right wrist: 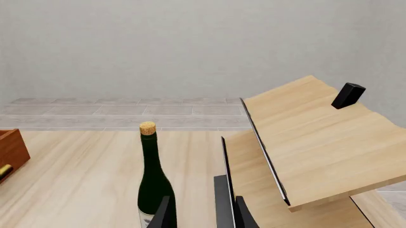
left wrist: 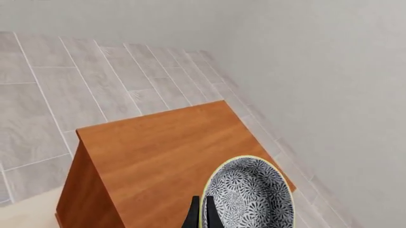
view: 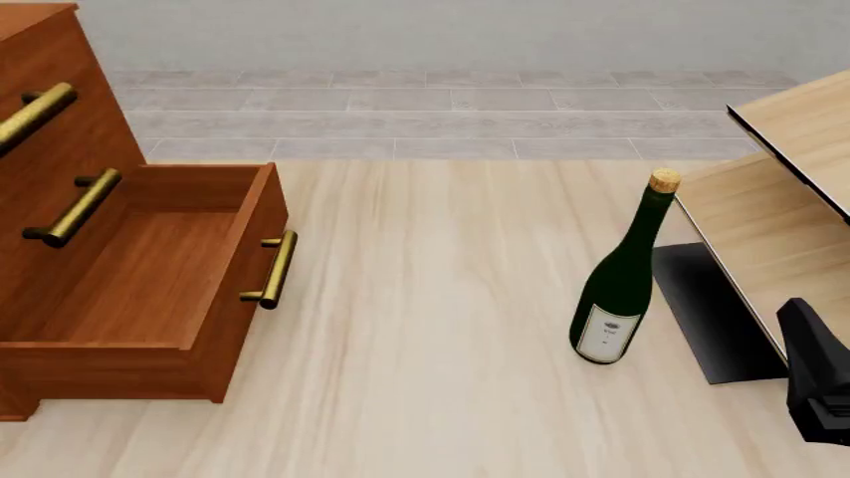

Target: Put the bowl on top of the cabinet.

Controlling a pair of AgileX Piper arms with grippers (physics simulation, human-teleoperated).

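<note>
Where it meets the cabinet (left wrist: 159, 152), the bowl (left wrist: 250, 194) — white-rimmed, grey-blue speckled.

On my front view the reddish-brown wooden cabinet with brass bar handles (view: 80, 249) stands at the tabletop's (view: 425, 329) left, its lower drawer (view: 173, 289) pulled out. The dark glass wine bottle with a cork (view: 622, 284) stands upright right of centre, just beside the pale light-wood shelf unit (view: 783, 199) on the right edge. My left wrist camera shows the small speckled round bowl (left wrist: 250, 197) over the cabinet's top near one corner.
</note>
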